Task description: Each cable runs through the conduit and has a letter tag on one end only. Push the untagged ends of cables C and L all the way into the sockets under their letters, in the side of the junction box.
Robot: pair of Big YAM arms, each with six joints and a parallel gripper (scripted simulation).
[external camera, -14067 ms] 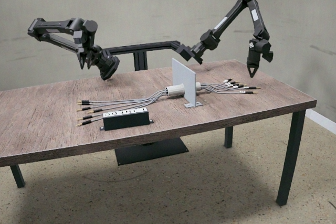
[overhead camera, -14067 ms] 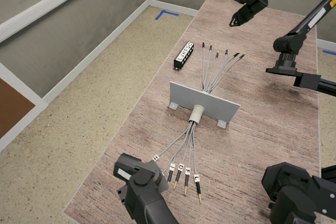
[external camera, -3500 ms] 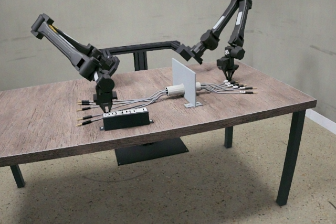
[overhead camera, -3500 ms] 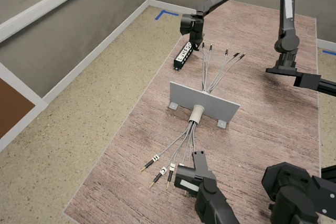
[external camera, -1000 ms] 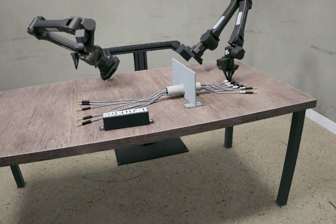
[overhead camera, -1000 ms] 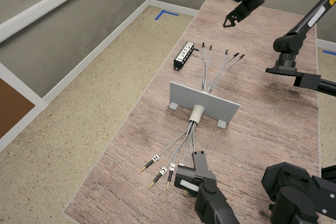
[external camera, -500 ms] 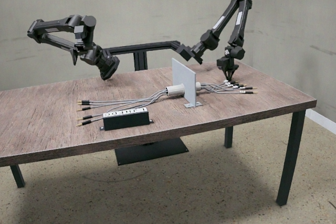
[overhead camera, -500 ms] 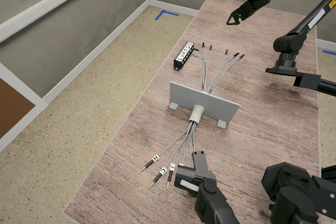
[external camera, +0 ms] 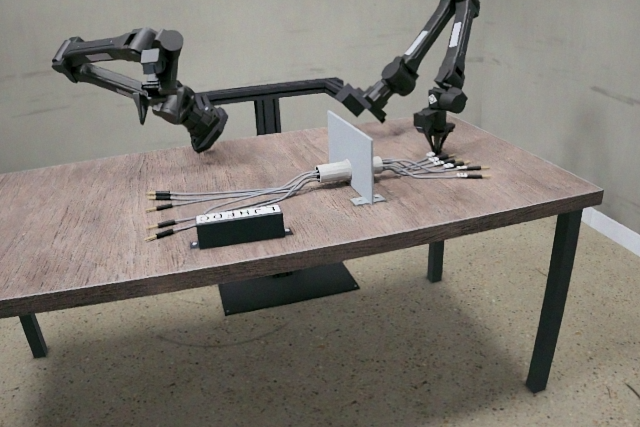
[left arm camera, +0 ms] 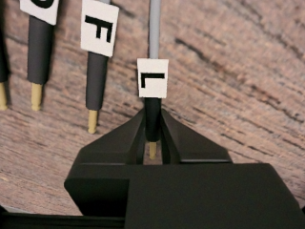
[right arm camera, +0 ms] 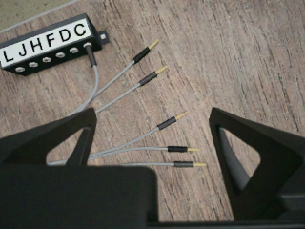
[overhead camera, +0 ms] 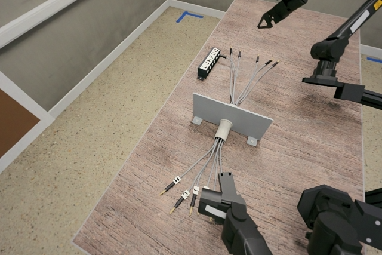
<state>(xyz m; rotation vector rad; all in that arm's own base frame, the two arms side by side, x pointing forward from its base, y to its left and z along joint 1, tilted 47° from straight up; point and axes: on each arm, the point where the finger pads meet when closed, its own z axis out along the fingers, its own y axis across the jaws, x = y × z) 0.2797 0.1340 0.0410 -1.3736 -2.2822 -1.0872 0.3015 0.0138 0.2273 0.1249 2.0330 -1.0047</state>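
Observation:
The black junction box has letters L, J, H, F, D, C on top. One plug sits in the socket under C; its depth is hard to tell. The socket under L is empty. Several untagged plugs, such as one dark plug, lie loose. The C tag lies near my left gripper. My left gripper is shut on the plug of the cable with the L tag. My right gripper is open and empty, above the table beyond the loose plugs.
A grey upright panel holds the conduit and stands between the two cable fans. Tagged ends H, J and F lie near my left gripper. The box stands near a long table edge.

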